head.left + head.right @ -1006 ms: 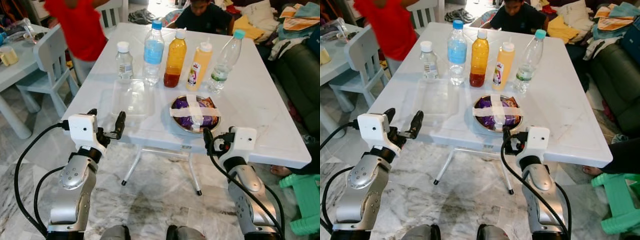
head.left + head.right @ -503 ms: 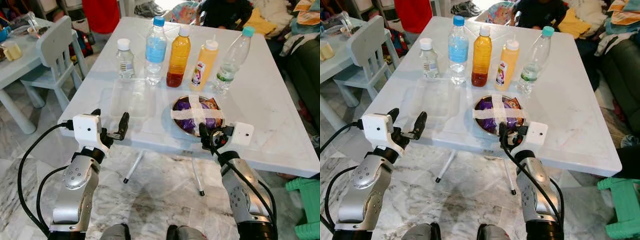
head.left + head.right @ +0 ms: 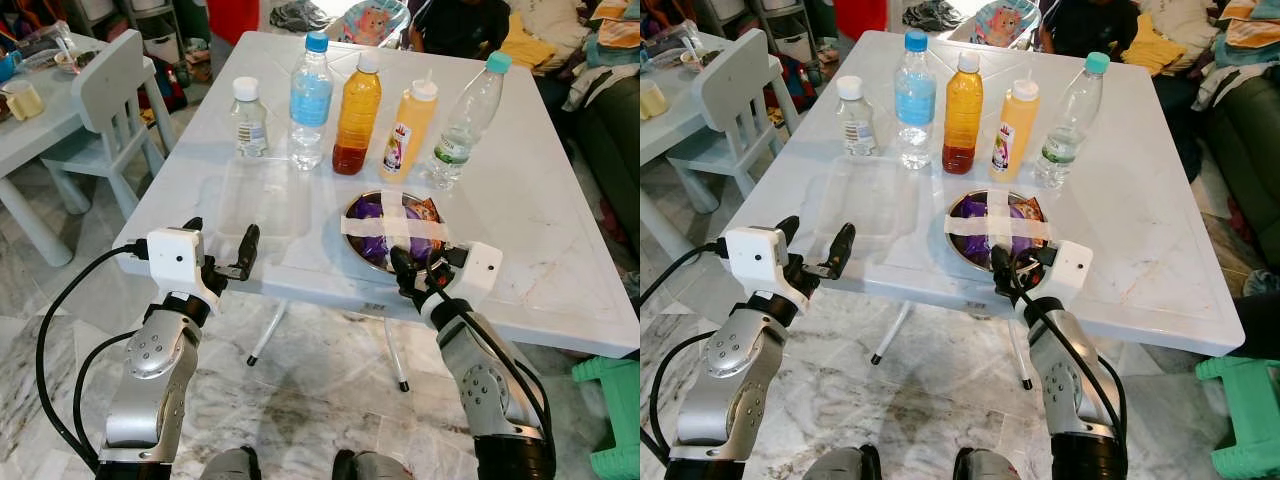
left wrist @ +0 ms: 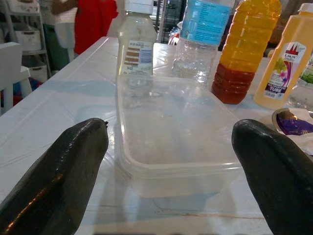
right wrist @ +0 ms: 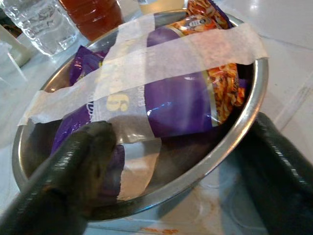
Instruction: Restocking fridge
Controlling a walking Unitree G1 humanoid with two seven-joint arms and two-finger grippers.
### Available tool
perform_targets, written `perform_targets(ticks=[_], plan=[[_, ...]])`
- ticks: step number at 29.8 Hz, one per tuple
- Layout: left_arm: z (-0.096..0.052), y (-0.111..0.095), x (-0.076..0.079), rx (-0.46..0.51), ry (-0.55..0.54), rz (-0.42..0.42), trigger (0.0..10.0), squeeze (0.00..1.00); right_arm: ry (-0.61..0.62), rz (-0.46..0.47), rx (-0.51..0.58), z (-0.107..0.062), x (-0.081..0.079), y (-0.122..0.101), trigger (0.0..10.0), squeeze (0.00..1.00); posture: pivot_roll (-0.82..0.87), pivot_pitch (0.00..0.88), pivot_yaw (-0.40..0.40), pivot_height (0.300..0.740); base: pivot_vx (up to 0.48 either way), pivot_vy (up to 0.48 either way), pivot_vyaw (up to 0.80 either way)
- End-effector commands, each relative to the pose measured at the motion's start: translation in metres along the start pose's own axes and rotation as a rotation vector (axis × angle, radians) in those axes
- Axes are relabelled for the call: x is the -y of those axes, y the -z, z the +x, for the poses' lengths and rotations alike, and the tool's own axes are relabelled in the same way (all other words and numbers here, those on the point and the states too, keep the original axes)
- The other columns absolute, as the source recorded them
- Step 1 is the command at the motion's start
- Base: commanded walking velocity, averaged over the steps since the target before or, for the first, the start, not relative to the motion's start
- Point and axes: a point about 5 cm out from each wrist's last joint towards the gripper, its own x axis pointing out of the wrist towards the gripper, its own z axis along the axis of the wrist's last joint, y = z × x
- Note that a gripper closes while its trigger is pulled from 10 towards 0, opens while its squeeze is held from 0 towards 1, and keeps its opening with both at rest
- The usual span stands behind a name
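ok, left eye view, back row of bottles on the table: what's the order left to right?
Small clear bottle → blue-label water bottle → orange juice bottle → yellow squeeze bottle → teal-cap water bottle.

Steel bowl (image 3: 395, 228) of purple snack packets, taped crosswise, sits before five upright bottles (image 3: 350, 113).
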Motion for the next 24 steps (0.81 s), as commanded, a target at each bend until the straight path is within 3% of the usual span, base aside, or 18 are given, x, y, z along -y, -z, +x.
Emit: perform_targets(ticks=[1,4,5,8,9,12,18,19,24], plan=[[0.001,-0.001,0.002,-0.002,0.014,0.013,10.0,0.0,0.018,0.038,-0.087,-0.002,0.003,0.017,0.0,0.0,0.03,0.13,-0.037,0.74,0.0,0.0,0.0],[0.002,-0.002,0.003,0.0,0.017,0.013,10.0,0.0,0.038,0.03,-0.077,-0.002,0.005,0.014,0.0,0.0,0.03,0.128,-0.038,0.74,0.0,0.0,0.0],[0.002,-0.002,0.004,0.002,0.018,0.013,10.0,0.0,0.042,0.039,-0.081,-0.001,0.005,0.013,1.4,0.0,0.03,0.127,-0.038,0.74,0.0,0.0,0.0],[0.003,-0.002,0.004,0.003,0.019,0.013,10.0,0.0,0.044,0.054,-0.09,-0.001,0.005,0.013,1.3,0.0,0.03,0.126,-0.038,0.74,0.0,0.0,0.0],[0.003,-0.002,0.004,0.004,0.019,0.012,10.0,0.0,0.046,0.054,-0.093,-0.001,0.005,0.013,1.8,0.0,0.03,0.126,-0.038,0.74,0.0,0.0,0.0],[0.004,-0.003,0.005,0.008,0.021,0.012,10.0,0.0,0.055,0.055,-0.095,0.0,0.006,0.012,2.0,0.0,0.03,0.127,-0.038,0.74,0.0,0.0,0.0],[0.004,-0.003,0.006,0.01,0.021,0.01,10.0,0.0,0.091,0.1,-0.085,0.001,0.009,0.009,1.6,0.0,0.03,0.127,-0.039,0.74,0.0,0.0,0.0],[0.004,-0.003,0.007,0.01,0.021,0.01,10.0,0.0,0.1,0.109,-0.085,0.001,0.01,0.008,0.6,0.0,0.03,0.126,-0.039,0.74,0.0,0.0,0.0],[0.005,-0.003,0.007,0.013,0.021,0.009,10.0,0.0,0.134,0.102,-0.071,0.003,0.017,0.002,0.5,0.0,0.02,0.125,-0.042,0.74,0.0,0.0,0.0]])
